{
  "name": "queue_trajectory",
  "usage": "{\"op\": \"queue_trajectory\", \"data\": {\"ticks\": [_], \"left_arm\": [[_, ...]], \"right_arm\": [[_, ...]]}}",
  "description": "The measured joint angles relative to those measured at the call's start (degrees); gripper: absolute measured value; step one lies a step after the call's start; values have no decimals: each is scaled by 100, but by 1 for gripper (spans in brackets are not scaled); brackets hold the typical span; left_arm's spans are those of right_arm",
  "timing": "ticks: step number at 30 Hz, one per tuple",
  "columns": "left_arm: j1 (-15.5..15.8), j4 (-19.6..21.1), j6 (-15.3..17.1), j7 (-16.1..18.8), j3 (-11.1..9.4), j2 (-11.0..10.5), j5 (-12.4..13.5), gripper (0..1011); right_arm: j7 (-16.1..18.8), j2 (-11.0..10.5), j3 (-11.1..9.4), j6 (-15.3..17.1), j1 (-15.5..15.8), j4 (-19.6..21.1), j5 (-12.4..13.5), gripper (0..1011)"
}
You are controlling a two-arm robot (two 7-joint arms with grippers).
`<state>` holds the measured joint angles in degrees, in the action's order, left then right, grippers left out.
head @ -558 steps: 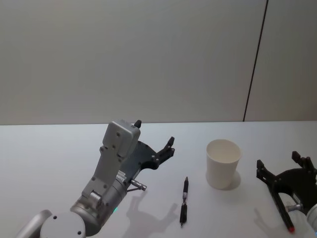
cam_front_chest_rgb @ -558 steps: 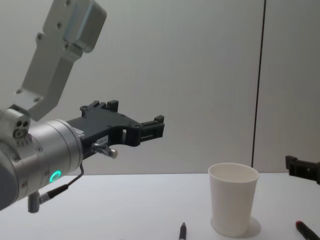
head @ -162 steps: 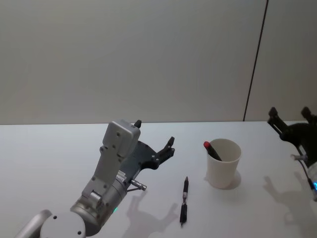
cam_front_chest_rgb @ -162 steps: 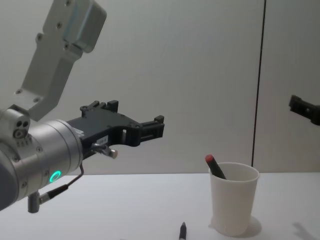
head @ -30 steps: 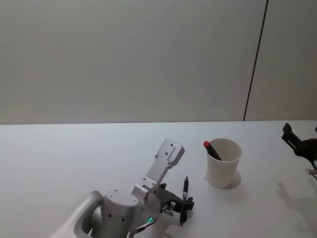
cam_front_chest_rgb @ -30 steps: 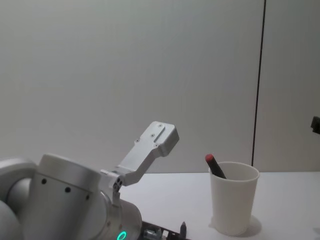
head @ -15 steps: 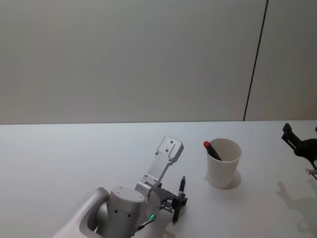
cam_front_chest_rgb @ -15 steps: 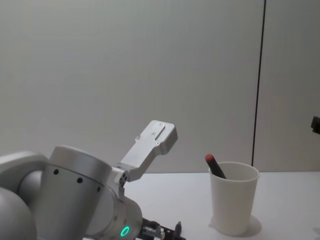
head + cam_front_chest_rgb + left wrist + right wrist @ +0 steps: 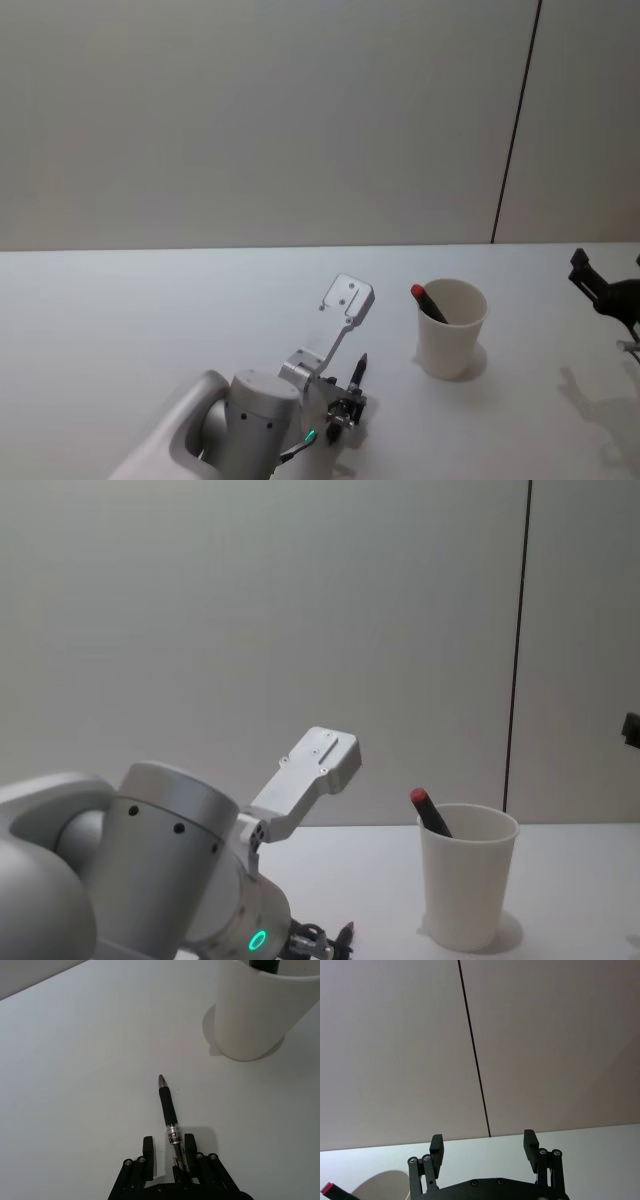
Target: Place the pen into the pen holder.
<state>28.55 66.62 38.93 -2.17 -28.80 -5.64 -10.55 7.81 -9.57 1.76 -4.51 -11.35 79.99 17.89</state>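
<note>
A black pen (image 9: 357,373) (image 9: 168,1108) sits in my left gripper (image 9: 346,408) (image 9: 169,1146), which is still partly open around its rear end; the tip points toward the pen holder. The pen is still lying on the table. The pen holder (image 9: 450,328) (image 9: 468,875) (image 9: 260,1007) is a white paper cup standing upright to the right of the pen. A red-capped pen (image 9: 425,300) (image 9: 429,811) leans inside it. My right gripper (image 9: 606,290) (image 9: 483,1144) hangs open and empty at the far right, well apart from the cup.
The white table (image 9: 120,320) is bare to the left and behind the cup. A grey wall with a dark vertical seam (image 9: 515,120) stands behind. My left arm's silver body (image 9: 170,890) bulks large in the chest view's lower left.
My left gripper came down around the black pen, which is still on the table. The right gripper has moved up and further right.
</note>
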Motion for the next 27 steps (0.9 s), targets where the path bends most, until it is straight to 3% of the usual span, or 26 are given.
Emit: {"op": "queue_trajectory", "data": {"ticks": [10,27], "left_arm": [[88,-153,182,-101,-14,82,79,131],[59,-118,148,-101,-8,103,167,127]], "right_arm": [[0,0,0,0,0,0,0,1001],[0,0,0,0,0,0,0,1001]]}}
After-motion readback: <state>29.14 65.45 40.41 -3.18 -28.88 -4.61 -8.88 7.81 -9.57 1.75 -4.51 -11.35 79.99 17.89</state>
